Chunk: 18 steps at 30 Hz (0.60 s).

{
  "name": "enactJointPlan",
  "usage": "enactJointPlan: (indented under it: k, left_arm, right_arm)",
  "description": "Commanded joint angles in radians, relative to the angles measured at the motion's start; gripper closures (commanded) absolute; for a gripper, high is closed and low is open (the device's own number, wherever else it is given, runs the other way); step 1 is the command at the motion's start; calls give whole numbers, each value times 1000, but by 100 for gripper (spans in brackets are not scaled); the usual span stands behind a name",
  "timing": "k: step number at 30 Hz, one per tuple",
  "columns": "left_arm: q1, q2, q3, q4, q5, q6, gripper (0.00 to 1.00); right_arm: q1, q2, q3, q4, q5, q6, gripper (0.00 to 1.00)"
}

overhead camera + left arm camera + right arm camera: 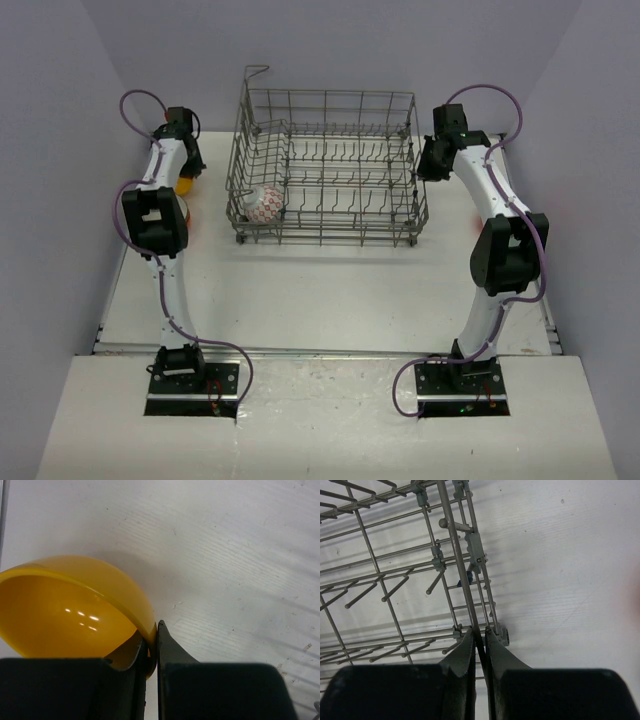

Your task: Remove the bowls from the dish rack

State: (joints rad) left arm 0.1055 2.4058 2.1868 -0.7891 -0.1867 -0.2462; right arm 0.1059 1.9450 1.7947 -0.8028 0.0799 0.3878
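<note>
The left pincer [154, 630] is clenched on the wall of the yellow bowl [75, 600], one finger inside the rim and one outside. The bowl hangs just to that pincer's left, over the bare surface [240, 555] and outside the dish rack [471, 547]. Whether it touches down cannot be told. It looks like glossy plastic, so it is probably light, stiff and slippery. A pinch on so thin a rim could let it swivel, and an unhurried set-down seems wise. Being round, it has no long axis, and its mouth tilts back toward the wrist.

The right pincer [479, 636] is closed on a wire at the rack's side, seemingly to steady it. The rack is a rigid open frame that would likely slide easily, and its long axis runs sideways away from this pincer.

The only bowl seen in the rack is the patterned bowl [265, 203]. It sits at the end far from the right pincer, close beside the left arm. It shows its domed outside, with the mouth apparently turned away, and its rim looks like the best hold.
</note>
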Motion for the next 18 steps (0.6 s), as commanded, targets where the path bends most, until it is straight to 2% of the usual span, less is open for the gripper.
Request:
enactJointPlan:
  k: [1,5,7,11,15,18]
  left_arm:
    - [5,-4,56,34,-20,25,100]
    - [5,6,54,36,-26,22,100]
    - [5,10,54,33,-23,15,93]
    - [7,13,50,31,-11,4,84]
    - [11,15,42,33,10,-5,65]
    - [14,12,34,34,18,-13,59]
  right_arm:
    - [5,54,-46,-144,23,40,100]
    - [5,34,-67,-130,23,39,100]
    - [5,34,-63,-133,26,37,100]
    - [5,37,-40,-144,26,39,100]
    - [5,28,-24,-151,29,42,100]
    - [5,20,-17,-151,29,45,100]
